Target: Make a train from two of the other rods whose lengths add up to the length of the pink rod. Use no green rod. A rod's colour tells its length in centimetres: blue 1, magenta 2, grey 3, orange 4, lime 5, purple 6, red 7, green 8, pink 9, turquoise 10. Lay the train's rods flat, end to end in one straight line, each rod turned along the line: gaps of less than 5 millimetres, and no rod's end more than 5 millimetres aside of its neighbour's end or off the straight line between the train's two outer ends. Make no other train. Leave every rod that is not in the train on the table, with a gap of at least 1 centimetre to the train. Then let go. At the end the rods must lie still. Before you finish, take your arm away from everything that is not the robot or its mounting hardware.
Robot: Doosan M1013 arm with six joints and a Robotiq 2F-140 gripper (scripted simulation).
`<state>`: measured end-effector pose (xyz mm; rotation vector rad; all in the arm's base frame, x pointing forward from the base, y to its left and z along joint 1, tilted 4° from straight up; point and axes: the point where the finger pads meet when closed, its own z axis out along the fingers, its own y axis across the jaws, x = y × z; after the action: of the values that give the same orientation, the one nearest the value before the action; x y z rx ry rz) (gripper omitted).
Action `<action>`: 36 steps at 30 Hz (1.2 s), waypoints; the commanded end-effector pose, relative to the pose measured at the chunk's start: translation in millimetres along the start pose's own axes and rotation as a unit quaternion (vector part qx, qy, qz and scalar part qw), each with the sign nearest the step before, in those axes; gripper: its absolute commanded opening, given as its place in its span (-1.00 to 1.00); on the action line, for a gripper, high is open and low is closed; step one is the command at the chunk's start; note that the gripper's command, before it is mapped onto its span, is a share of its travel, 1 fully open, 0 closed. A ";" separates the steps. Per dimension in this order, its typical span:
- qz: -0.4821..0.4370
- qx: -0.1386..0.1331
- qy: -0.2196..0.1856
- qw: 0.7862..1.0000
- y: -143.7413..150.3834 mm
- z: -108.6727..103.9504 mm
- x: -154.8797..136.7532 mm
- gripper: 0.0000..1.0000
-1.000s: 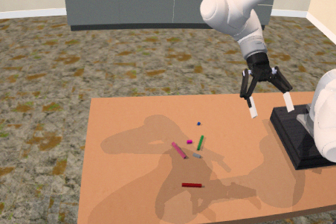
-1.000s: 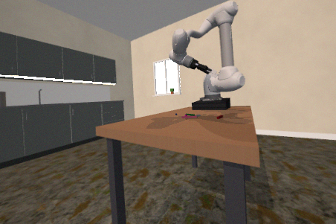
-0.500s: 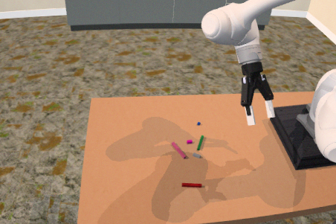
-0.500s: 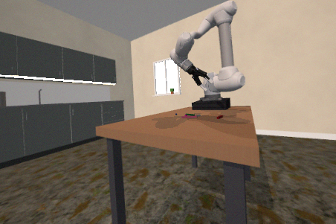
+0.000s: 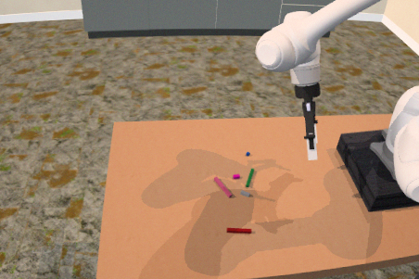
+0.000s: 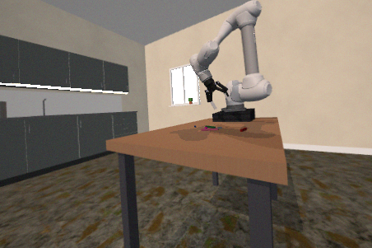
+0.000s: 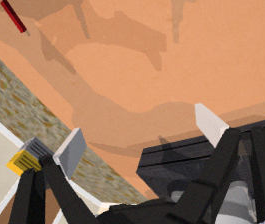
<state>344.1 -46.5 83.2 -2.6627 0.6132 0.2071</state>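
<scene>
The red rod (image 5: 239, 230) (image 6: 244, 129) (image 7: 14, 17) lies alone, nearest the top camera. The magenta rod (image 5: 236, 176) lies between the pink rod (image 5: 222, 187) (image 6: 210, 129) and the green rod (image 5: 249, 178) (image 6: 210, 127), touching neither. The grey rod (image 5: 246, 194) lies just right of the pink rod's near end, with a gap. The small blue rod (image 5: 247, 154) (image 6: 195, 126) lies farthest back. All lie apart on the table. My gripper (image 5: 311, 149) (image 6: 220, 100) (image 7: 138, 126) is open and empty, above the table, right of the rods in the top view.
The arm's black base block (image 5: 371, 172) (image 6: 234, 115) (image 7: 168, 157) stands at the right of the table (image 5: 139, 137) (image 6: 165, 141) in the top view. Shadows of the arm fall over the rods. A yellow and grey object (image 7: 25, 162) shows beyond the table in the wrist view.
</scene>
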 end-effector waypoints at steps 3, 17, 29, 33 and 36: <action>-0.112 -0.046 0.020 0.992 30.0 8.1 18.7 1.00; -0.343 -0.148 0.040 0.927 79.2 5.9 64.9 1.00; -0.517 -0.225 0.033 0.825 106.8 -3.3 105.6 1.00; -0.525 -0.229 0.032 0.819 107.9 -3.9 107.8 1.00; -0.527 -0.230 0.032 0.818 108.0 -4.0 108.1 1.00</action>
<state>393.3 -177.4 28.0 -3.0142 -1.0289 -0.0790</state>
